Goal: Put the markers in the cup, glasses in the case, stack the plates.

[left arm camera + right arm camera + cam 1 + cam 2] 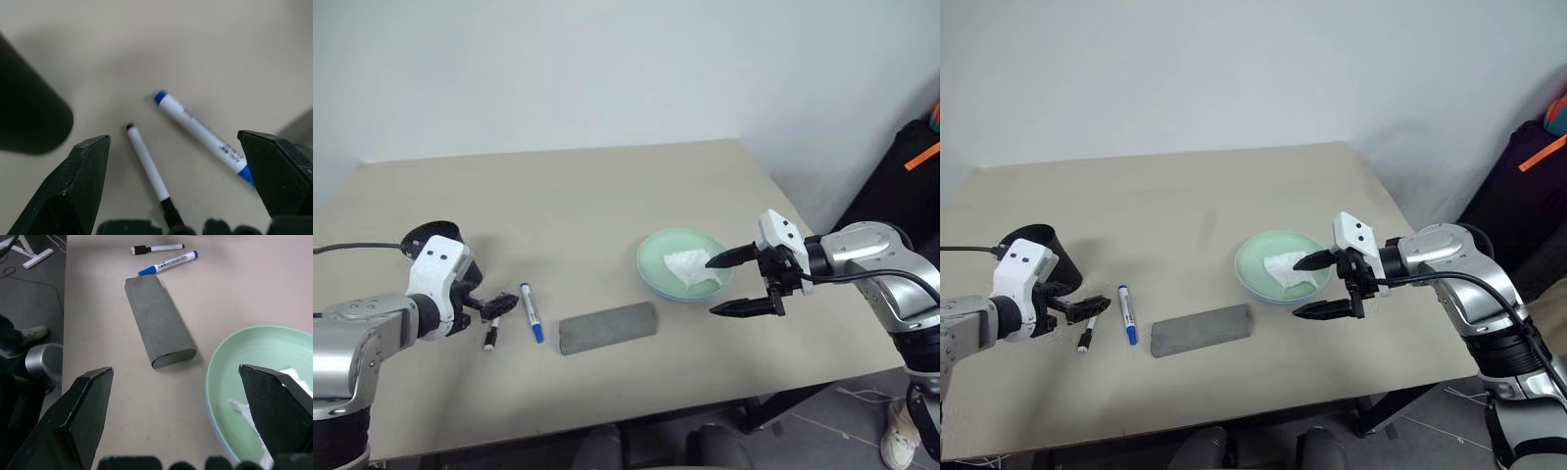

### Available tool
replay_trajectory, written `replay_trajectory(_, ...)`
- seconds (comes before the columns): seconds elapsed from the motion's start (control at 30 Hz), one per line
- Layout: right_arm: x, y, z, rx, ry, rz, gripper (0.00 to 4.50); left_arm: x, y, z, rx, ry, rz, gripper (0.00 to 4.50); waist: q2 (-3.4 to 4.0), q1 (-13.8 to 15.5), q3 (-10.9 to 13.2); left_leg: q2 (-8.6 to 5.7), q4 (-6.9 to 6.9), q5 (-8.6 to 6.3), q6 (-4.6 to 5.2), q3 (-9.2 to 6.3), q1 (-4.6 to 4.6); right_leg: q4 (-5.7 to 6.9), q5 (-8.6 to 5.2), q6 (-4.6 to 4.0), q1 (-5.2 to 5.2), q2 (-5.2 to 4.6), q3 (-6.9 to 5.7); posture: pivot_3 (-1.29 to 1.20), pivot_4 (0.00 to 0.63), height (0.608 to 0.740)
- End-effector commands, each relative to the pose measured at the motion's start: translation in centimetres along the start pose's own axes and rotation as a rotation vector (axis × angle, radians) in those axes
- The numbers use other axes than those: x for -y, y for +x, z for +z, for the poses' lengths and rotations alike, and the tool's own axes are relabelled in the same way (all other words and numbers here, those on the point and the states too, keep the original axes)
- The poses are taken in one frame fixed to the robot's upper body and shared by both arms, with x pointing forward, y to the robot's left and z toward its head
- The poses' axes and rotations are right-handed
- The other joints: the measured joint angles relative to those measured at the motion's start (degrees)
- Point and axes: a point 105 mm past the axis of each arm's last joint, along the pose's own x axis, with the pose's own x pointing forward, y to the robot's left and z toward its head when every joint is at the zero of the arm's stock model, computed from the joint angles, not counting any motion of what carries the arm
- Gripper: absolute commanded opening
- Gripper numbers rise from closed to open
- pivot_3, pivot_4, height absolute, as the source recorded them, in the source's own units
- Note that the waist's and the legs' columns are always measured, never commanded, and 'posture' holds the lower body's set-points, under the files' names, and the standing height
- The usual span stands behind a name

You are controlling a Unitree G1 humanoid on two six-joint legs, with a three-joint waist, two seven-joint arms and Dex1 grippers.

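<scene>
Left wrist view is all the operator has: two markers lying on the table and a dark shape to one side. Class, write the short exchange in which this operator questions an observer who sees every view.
Operator: What is the dark shape near the markers?
Observer: It is the black cup, standing upright on the table.
Operator: Where is the right end effector?
Observer: The right end effector is open and hovers at the right edge of the green plate, as the head views show it.
</scene>
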Motion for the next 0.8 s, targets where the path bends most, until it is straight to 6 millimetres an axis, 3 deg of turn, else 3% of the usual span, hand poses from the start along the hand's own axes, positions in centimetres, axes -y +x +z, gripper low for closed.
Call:
replay_trajectory(0.03,0.3,-0.2,1.0,0.013,-0.046,-0.007,4.46,-0.8,0.1,0.8,-0.014,-0.047,0.069,4.48,-0.09,0.0,0.0,0.0,0.01,0.0,0.0,-0.01,-0.01,0.0,0.0,0.0,0.01,0.0,-0.01,0.0,0.0,0.74)
replay_trajectory(0.2,0.2,-0.1,1.0,0.013,-0.048,-0.002,4.46,-1.0,0.9,0.9,-0.078,-0.111,0.104,4.48,-0.13,0.0,0.0,-0.01,0.03,0.0,-0.01,-0.01,0.0,-0.01,0.01,0.01,0.04,0.0,-0.02,0.0,0.0,0.74)
replay_trajectory(0.37,0.2,-0.1,1.1,0.014,-0.049,-0.002,4.46,-2.3,1.0,1.1,-0.221,-0.015,0.273,4.48,-0.16,-0.1,0.0,-0.02,0.0,0.01,-0.01,-0.03,0.0,0.02,0.01,0.01,0.03,0.02,-0.02,0.0,0.0,0.74)
replay_trajectory(0.8,-0.1,0.0,1.0,0.023,-0.042,-0.014,4.46,-1.0,3.0,0.1,-0.272,-0.153,0.169,4.48,-0.2,-0.1,0.0,-0.02,0.02,0.0,-0.01,-0.05,-0.02,0.01,0.02,0.0,0.02,0.01,-0.01,0.0,0.0,0.74)
